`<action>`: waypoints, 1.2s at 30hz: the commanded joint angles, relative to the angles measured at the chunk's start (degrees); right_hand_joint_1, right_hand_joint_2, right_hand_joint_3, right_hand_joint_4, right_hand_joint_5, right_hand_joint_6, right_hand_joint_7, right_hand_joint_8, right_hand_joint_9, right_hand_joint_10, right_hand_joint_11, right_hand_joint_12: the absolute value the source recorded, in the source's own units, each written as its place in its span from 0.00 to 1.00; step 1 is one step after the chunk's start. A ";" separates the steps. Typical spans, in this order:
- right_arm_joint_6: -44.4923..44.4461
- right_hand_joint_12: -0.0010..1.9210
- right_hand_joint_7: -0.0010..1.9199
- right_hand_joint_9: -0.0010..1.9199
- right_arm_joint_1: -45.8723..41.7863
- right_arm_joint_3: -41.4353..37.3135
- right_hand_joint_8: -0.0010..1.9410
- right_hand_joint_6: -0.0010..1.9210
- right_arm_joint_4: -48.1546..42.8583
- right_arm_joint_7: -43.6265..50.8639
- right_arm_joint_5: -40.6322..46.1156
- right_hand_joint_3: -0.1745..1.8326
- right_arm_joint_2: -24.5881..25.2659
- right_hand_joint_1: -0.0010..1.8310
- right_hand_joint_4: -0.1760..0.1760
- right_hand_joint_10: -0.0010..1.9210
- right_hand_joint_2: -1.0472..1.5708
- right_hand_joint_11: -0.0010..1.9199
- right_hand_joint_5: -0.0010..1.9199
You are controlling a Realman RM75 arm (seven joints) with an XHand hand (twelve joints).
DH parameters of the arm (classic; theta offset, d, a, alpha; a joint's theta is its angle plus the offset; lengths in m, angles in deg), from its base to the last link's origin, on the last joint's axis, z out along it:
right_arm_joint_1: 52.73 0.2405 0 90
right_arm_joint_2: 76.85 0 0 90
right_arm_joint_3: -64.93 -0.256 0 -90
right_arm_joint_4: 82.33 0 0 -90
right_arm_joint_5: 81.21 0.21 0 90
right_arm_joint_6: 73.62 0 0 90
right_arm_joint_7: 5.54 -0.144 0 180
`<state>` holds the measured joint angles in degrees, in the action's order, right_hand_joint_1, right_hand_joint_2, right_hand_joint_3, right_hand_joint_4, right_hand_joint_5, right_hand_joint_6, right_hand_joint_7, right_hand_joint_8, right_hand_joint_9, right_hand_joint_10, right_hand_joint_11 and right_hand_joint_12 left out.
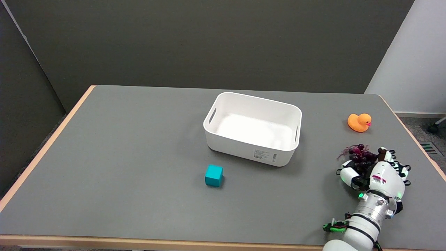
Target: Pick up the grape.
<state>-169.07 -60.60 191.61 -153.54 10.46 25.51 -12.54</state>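
Observation:
A dark purple bunch of grapes lies at the right side of the grey table, in the head view. My right hand sits over its near side, fingers curled around the bunch from left and right. The hand covers the lower part of the bunch; only the far berries and stem show. Whether the grapes are lifted off the table or still resting on it I cannot tell.
A white bin with handle slots stands at the table's middle. A teal cube lies in front of it to the left. An orange rubber duck sits behind the grapes near the right edge.

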 commanded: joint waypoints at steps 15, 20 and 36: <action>5.40 1.00 0.40 0.39 2.70 -3.58 0.77 0.87 3.50 -4.72 -4.93 0.09 -0.74 0.62 0.00 0.68 0.91 0.32 0.19; 6.22 1.00 0.40 0.38 3.34 -4.28 0.78 0.85 6.13 -16.80 -10.46 0.17 -0.82 0.63 0.00 0.78 0.88 0.34 0.20; 25.81 1.00 0.40 0.39 19.57 -5.96 0.80 0.84 0.71 -23.28 -35.69 0.16 -4.11 0.63 0.00 0.82 0.88 0.29 0.21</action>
<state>-161.55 -56.32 186.54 -150.11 -3.74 9.98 -13.60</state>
